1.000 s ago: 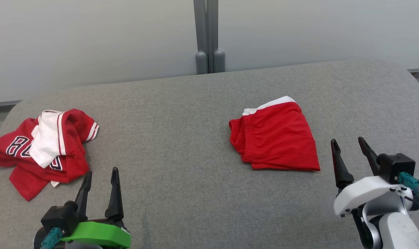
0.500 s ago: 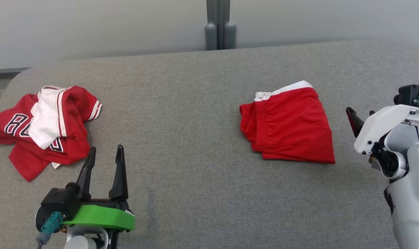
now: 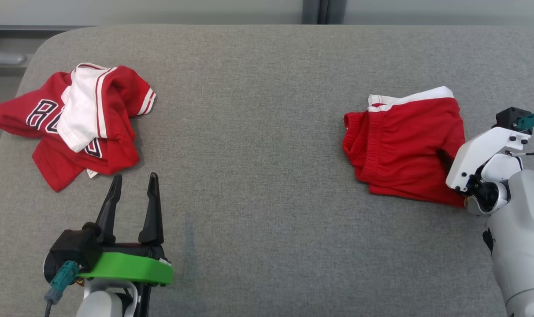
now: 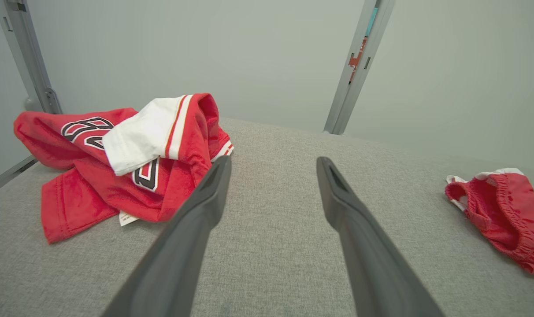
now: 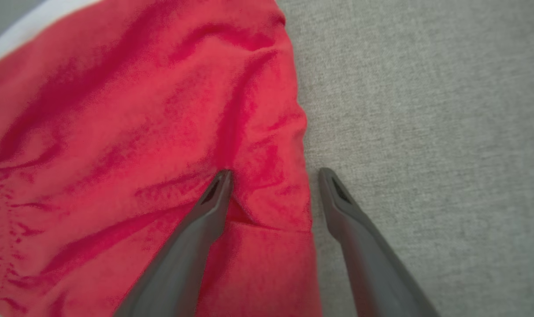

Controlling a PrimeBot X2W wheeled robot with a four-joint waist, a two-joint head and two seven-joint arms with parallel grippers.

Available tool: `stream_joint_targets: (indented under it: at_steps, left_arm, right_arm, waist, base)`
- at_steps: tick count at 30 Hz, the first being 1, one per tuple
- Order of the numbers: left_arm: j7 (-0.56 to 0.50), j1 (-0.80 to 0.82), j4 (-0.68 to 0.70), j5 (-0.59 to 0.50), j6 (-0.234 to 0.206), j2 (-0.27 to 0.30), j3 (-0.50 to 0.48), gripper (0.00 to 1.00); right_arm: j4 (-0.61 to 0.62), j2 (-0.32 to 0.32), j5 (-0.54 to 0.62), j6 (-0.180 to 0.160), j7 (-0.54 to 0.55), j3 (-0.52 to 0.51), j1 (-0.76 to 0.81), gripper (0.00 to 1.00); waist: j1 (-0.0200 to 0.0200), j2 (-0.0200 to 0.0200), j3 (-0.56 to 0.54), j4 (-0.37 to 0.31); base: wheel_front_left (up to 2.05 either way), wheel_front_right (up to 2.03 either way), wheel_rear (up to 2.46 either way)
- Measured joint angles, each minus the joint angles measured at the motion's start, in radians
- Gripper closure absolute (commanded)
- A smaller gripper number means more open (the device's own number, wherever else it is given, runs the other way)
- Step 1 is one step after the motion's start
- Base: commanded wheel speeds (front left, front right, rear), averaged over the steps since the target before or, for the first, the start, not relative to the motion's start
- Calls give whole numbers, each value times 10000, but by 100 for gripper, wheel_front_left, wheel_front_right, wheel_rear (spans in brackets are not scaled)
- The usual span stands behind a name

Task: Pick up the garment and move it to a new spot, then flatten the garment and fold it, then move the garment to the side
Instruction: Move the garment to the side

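Seen from the head, the right gripper [image 3: 444, 157] is mostly hidden behind its own white wrist housing. One dark fingertip pokes out over the folded red shorts [image 3: 403, 145], which lie at the right of the gray padded surface [image 3: 258, 132]. Close up, its fingers [image 5: 214, 193] are spread astride the shorts' edge, one over red cloth and one over gray, perhaps touching the fabric, but blur hides this; nothing is grasped. The left gripper [image 3: 132, 180] points forward, parted and empty, near a crumpled red jersey [image 3: 82, 119].
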State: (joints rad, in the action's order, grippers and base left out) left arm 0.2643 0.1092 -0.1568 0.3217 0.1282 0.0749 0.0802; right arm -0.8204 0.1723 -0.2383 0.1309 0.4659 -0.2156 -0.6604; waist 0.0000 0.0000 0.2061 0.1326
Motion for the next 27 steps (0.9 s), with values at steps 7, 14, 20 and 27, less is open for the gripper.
stream_joint_targets:
  at_steps: [7, 14, 20, 27]
  left_arm:
    - [0, 83, 132, -29, 0, -13, 127, 0]
    - [0, 51, 435, -134, 2, 42, 84, 0]
    - [0, 372, 872, -159, 6, 31, 71, 0]
    - [4, 721, 1356, -224, 6, 171, 6, 0]
  right_arm:
    - [-890, -42, 318, 8, 255, 345, -657, 100]
    - [-777, 1062, 721, 8, 387, 1854, -1275, 100]
    - [-161, 2397, 853, 10, 109, 2999, -1550, 100]
    - [439, 4222, 748, 8, -970, 3630, -1547, 100]
  waist:
    - [0, 0, 144, 5]
    - [0, 0, 156, -748]
    - [0, 0, 340, -1492]
    - [0, 0, 1049, -1985]
  base:
    - [0, 0, 0]
    - [0, 0, 0]
    - [0, 0, 0]
    - [0, 0, 0]
